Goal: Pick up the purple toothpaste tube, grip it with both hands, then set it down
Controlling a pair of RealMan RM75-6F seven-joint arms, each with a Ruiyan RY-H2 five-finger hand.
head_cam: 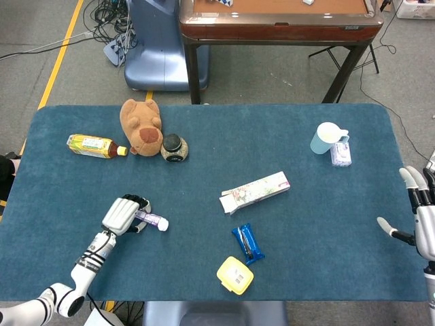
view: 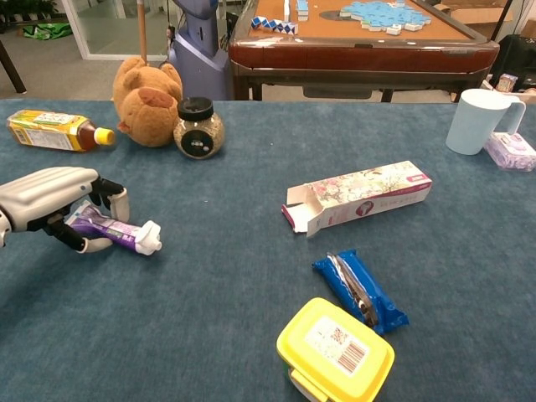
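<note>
purple toothpaste tube (view: 113, 230) lies gripped by left robot hand (view: 54, 197).

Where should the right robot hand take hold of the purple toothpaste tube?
Judging by its pose, at the white cap end of the purple toothpaste tube, coming from the table's middle. The left robot hand already covers the flat tail end, and the cap sticks out bare toward the right.
</note>
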